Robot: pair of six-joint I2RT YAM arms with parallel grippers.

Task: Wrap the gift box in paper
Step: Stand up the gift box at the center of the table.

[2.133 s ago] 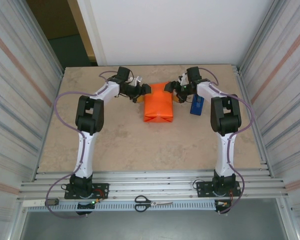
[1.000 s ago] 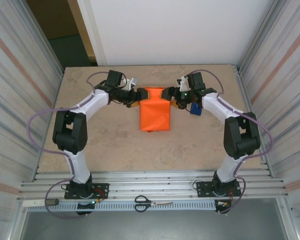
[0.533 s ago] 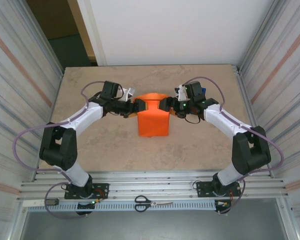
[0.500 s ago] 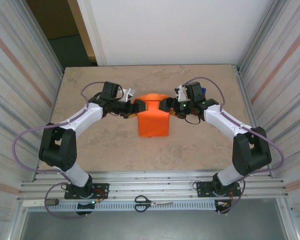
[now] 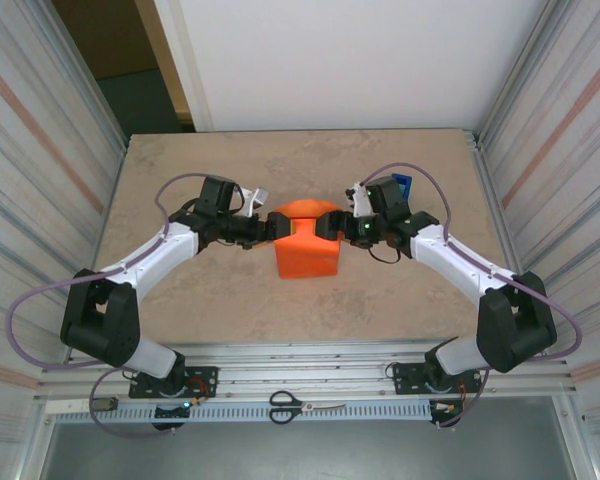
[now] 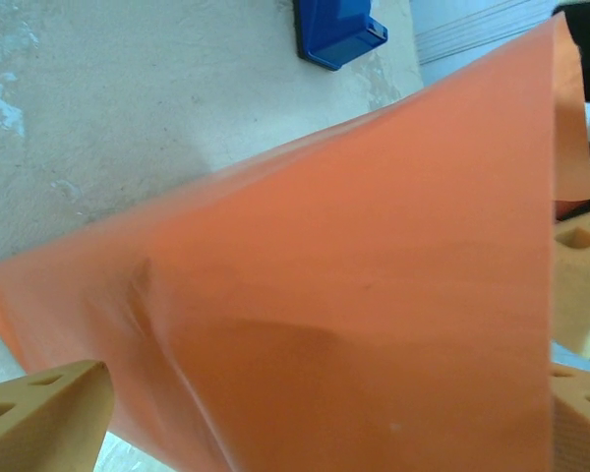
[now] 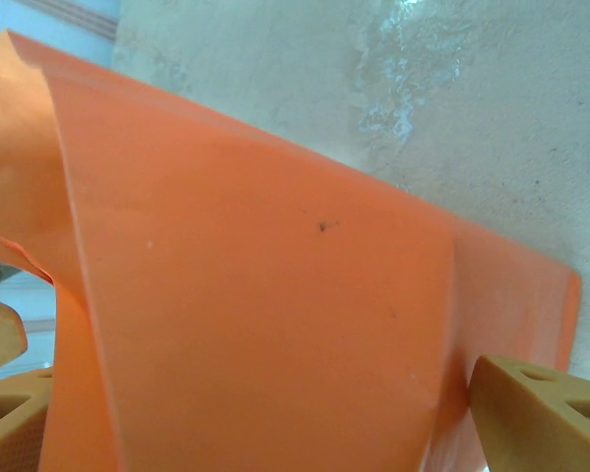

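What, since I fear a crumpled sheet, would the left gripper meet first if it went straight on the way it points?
The paper, most likely: its raised orange sheet stands right ahead of the left gripper, between its open fingers. How near is unclear.

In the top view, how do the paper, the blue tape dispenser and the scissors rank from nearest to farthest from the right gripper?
1. Paper, at the right gripper, on its left.
2. Blue tape dispenser, behind it, farther right.
3. Scissors, far off at the near edge.
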